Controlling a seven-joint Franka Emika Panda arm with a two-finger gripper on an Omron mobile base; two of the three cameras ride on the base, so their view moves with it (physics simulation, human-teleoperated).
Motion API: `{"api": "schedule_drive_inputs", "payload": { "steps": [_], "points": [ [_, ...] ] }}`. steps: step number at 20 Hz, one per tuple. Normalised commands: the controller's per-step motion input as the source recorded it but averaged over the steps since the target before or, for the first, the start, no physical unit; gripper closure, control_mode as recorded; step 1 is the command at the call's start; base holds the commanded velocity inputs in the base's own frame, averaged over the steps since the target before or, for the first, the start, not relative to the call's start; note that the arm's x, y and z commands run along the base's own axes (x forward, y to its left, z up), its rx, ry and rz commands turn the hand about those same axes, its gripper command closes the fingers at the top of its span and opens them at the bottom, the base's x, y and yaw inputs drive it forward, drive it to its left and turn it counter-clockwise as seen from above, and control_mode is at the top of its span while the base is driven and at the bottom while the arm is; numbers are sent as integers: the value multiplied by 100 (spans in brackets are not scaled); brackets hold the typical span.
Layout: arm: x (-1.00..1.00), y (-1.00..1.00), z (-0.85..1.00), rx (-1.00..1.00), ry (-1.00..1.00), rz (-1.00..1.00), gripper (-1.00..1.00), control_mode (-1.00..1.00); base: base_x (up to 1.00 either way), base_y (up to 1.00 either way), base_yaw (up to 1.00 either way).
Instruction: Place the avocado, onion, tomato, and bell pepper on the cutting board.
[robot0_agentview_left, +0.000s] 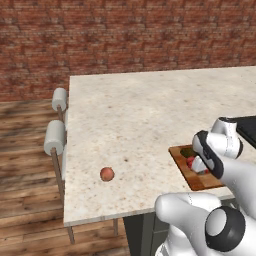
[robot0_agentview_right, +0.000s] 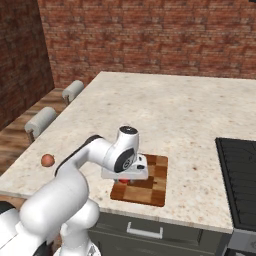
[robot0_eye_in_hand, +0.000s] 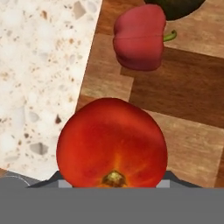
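Tomato (robot0_eye_in_hand: 112, 142) right up against hand cam, pinched in gripper (robot0_agentview_right: 128, 176), jaws closed down on it, hovering over near-left corner of cutting board (robot0_agentview_right: 154, 186). Bell pepper (robot0_eye_in_hand: 139, 37) lying on board just past it, dark avocado (robot0_eye_in_hand: 175, 8) beyond that. Onion (robot0_agentview_left: 107, 174) well apart, alone on speckled counter (robot0_agentview_left: 150, 115) near stool-side edge

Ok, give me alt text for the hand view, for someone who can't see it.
A smooth orange-red tomato fills the foreground above a brown block-patterned wooden cutting board. A crimson lobed bell pepper lies on the board beyond it, with speckled pale countertop left.
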Motion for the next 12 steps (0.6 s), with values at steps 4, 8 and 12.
{"api": "schedule_drive_inputs", "payload": {
  "steps": [4, 8, 12],
  "points": [
    [1, 0, -29, 0, 4, 0, 100, -100, 0, 0, 0],
    [5, 0, -23, 0, 2, 0, 100, -100, 0, 0, 0],
    [2, -1, -27, 0, 3, 0, 100, -100, 0, 0, 0]
  ]
}}
